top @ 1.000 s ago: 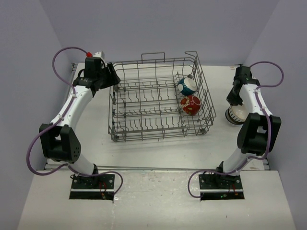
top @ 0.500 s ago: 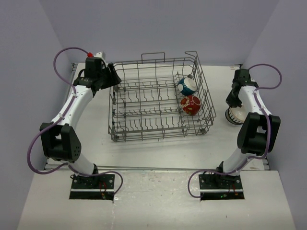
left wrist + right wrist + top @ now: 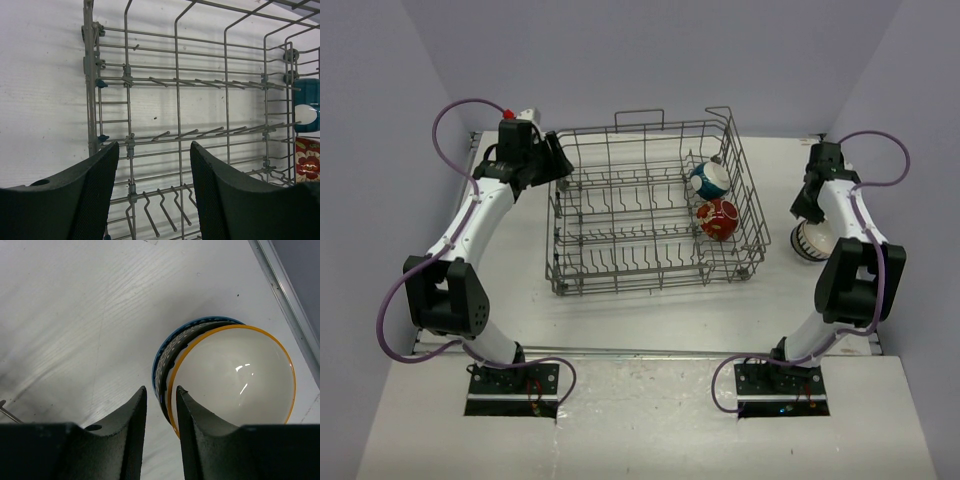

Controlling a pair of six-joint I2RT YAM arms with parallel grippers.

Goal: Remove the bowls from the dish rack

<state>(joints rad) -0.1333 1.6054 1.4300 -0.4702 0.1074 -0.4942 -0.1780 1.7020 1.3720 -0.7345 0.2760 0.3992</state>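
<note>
The right tool [image 3: 161,390], jaws slightly parted, hangs over the rim of a cream-lined bowl [image 3: 230,380] nested in a blue-patterned bowl [image 3: 167,352] on the counter [image 3: 75,315], right of the dish rack [image 3: 650,262]. The left tool [image 3: 154,145] (wide open, empty) hovers at the rack's left side; a teal-and-white bowl [image 3: 709,179] and a red bowl [image 3: 719,219] stand inside.

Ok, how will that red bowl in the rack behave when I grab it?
Red bowl looks glossy, so probably slippery. It sits tilted on edge among the rack wires and may roll once freed. Likely rigid but chippable against metal.
</note>
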